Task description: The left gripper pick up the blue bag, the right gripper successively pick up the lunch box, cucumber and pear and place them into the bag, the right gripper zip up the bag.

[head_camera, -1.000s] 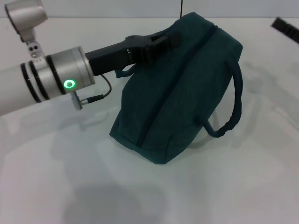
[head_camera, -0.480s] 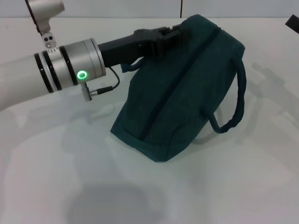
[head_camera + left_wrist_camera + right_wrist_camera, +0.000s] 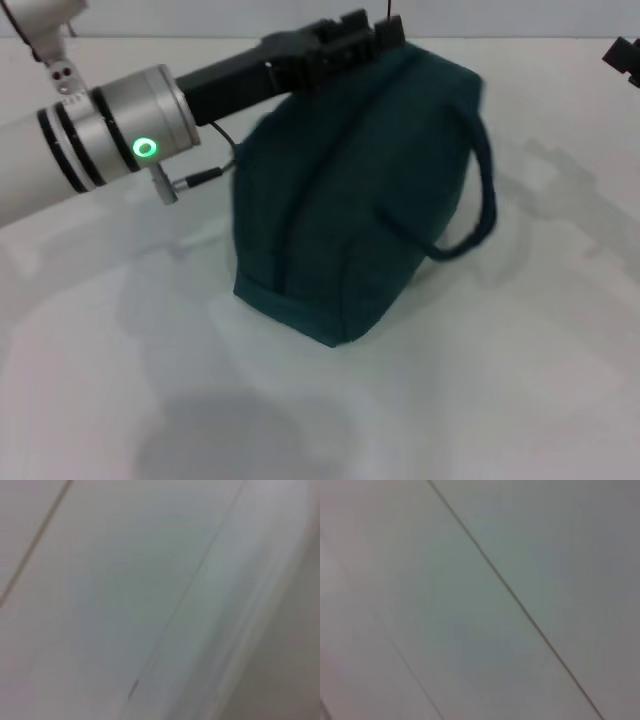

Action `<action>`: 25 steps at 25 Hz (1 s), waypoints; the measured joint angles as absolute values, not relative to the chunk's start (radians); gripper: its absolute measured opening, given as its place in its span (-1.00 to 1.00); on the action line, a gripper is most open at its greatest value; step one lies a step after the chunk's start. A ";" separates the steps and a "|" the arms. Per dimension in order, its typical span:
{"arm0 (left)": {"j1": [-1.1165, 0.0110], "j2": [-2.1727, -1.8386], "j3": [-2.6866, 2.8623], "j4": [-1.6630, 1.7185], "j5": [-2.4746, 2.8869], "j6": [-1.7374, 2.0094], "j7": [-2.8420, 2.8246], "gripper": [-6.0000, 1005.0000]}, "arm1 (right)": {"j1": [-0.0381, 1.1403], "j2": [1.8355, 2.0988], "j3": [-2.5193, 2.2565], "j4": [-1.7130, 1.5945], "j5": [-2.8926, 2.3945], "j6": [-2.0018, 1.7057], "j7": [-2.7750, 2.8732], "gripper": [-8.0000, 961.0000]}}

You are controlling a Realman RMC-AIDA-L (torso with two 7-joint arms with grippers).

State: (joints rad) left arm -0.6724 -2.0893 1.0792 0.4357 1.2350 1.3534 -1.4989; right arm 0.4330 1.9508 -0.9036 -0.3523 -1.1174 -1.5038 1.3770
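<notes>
One blue bag (image 3: 350,200), zipped, on the table (image 3: 500,400), left gripper (image 3: 375,35) jaws opening at its top.

Left gripper (image 3: 375,35): fingertips visible, parted at blue bag (image 3: 350,190) top. Right gripper (image 3: 622,55): cut off at frame edge. Wrist views: blurred, indistinct.

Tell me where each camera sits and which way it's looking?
Head view: high on the robot, looking down at the blue bag on the white table; the left gripper shows at the bag's top, the right gripper at the edge.
Left wrist view: only a pale surface, no gripper.
Right wrist view: the same.
Shared: both wrist views show pale surface crossed by thin lines.
</notes>
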 joint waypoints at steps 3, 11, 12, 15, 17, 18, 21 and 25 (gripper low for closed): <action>-0.648 -2.085 1.077 0.491 1.226 1.356 -1.502 0.08 | 0.433 1.950 -0.905 -0.365 -1.125 -1.540 1.345 0.85; -0.543 -2.020 1.077 0.712 1.250 1.457 -1.519 0.78 | 0.432 1.942 -0.909 -0.470 -1.212 -1.698 1.243 0.85; -0.535 -2.007 1.076 0.720 1.251 1.476 -1.520 0.78 | 0.432 1.942 -0.909 -0.488 -1.228 -1.710 1.241 0.85; -0.508 -1.968 1.076 0.729 1.252 1.536 -1.522 0.77 | 0.432 1.946 -0.910 -0.543 -1.289 -1.735 1.233 0.85; -0.491 -1.949 1.076 0.732 1.253 1.573 -1.522 0.77 | 0.431 1.953 -0.909 -0.571 -1.319 -1.742 1.221 0.85; -0.481 -1.943 1.075 0.738 1.253 1.592 -1.520 0.77 | 0.431 1.957 -0.908 -0.579 -1.325 -1.744 1.210 0.85; -0.435 -1.938 1.075 0.801 1.289 1.657 -1.513 0.77 | 0.430 1.963 -0.910 -0.584 -1.335 -1.766 1.176 0.85; -0.399 -1.951 1.075 0.881 1.344 1.700 -1.512 0.76 | 0.433 1.970 -0.921 -0.601 -1.366 -1.800 1.143 0.85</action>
